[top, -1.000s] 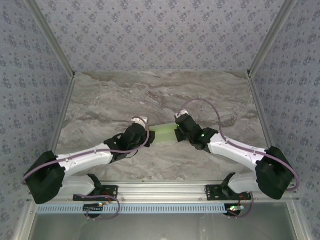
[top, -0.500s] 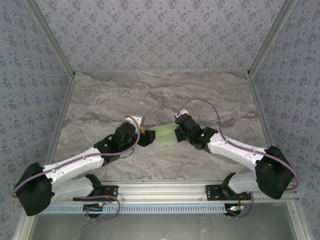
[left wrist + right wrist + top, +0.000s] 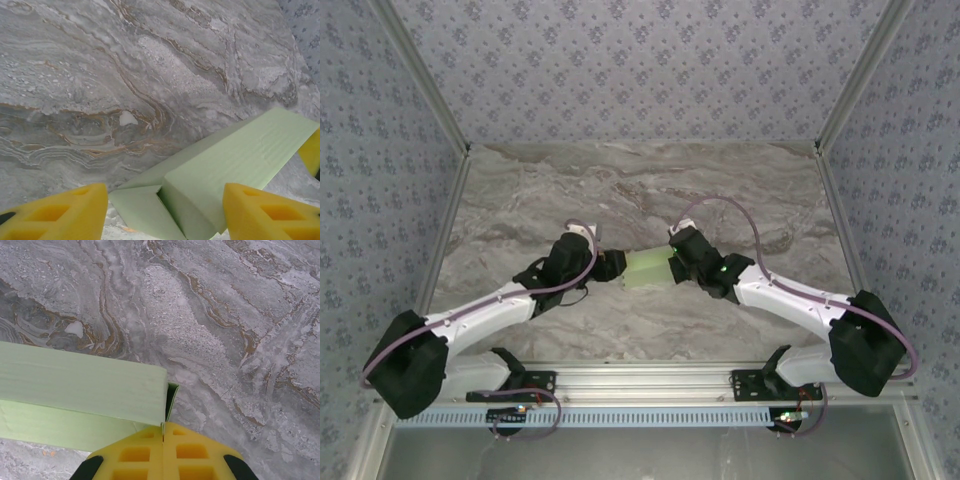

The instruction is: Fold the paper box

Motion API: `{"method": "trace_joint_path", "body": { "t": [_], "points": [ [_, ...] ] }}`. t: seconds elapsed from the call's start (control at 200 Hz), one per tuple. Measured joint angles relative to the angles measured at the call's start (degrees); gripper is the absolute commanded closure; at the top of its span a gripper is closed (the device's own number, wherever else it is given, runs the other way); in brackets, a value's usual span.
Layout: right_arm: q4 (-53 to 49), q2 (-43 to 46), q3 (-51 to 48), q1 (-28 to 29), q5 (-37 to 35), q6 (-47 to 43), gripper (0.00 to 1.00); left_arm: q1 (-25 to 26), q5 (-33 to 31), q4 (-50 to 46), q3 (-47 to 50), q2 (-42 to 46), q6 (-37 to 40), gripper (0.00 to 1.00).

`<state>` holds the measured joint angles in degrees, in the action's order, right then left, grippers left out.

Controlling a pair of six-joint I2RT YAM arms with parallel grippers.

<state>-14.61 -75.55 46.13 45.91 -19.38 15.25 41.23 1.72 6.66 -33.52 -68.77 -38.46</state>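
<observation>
The paper box [image 3: 648, 268] lies over the middle of the tabletop [image 3: 740, 190], between the two arms: a long pale-green sleeve, partly formed, running left to right. Whether it rests on the marble or is held just clear, I cannot tell. The right fingers [image 3: 165, 452] are pressed together on a thin end flap at the box's right end, so that end looks pinned. The left fingers [image 3: 55, 215] stand wide, one on either side of the box's left end, where a loose flap [image 3: 137, 210] juts out. Whether their pads touch the card is unclear.

This looks like thin card, so it is probably very light and easy to dent or crease. It should be springy along its scored folds, and likely to slide on the smooth stone if pushed. It is best taken across two flat walls close to a fold line, with a gentle squeeze, since a grip in the middle of a panel could buckle the sleeve. The loose flap is better nudged along its crease than pinched
</observation>
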Motion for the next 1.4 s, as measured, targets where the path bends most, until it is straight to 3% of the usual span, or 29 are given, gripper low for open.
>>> {"method": "trace_joint_path", "body": {
  "t": [0.25, 1.164, 1.399],
  "points": [
    [-0.48, 0.00, 0.07, 0.00, -0.81, 0.00, 0.97, 0.02, 1.84, 1.29, 0.04, -1.90, -0.92, 0.42],
    [-5.38, 1.86, 3.10, -0.02, 0.74, -0.63, 0.64, 0.04, 2.99, 4.79, 1.09, -4.48, -1.27, 0.44],
    [-7.32, 4.92, 4.44, -3.67, 6.40, -1.57, 0.54, 0.13, 2.99, 4.76, 1.09, -4.48, -1.22, 0.44]
  ]
}}
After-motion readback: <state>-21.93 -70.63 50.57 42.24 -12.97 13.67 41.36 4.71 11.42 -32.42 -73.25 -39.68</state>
